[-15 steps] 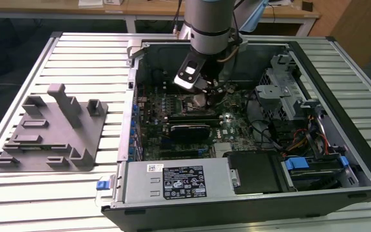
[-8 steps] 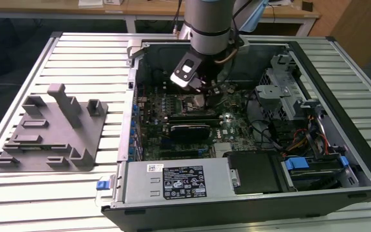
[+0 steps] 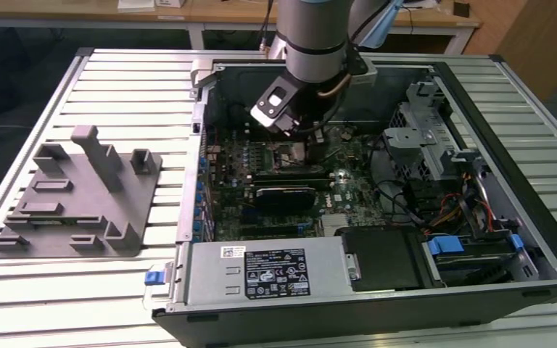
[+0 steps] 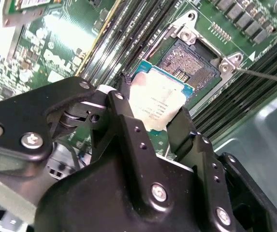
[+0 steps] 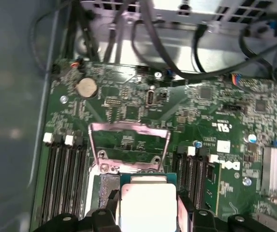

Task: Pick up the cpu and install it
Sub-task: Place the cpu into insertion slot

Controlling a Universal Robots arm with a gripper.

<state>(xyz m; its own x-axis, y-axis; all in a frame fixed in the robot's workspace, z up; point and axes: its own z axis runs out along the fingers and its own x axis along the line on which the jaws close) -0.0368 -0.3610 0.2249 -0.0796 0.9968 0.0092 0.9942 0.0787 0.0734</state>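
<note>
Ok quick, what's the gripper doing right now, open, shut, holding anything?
The gripper is shut on the small, flat, square, silvery-white metal-topped cpu, close to the open motherboard socket.

Silvery-white cpu (image 4: 158, 102) with green border, black end effector (image 4: 152, 117), green motherboard (image 5: 128, 87).

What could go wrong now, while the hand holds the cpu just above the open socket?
1. The cpu, clamped at its edges by the hand, covers only one corner of the socket in the second wrist view. If it is lowered off-centre, it may bend the contact pins.
2. The raised load plate stands close beyond the cpu in the first wrist view, so the hand might strike it.
</note>
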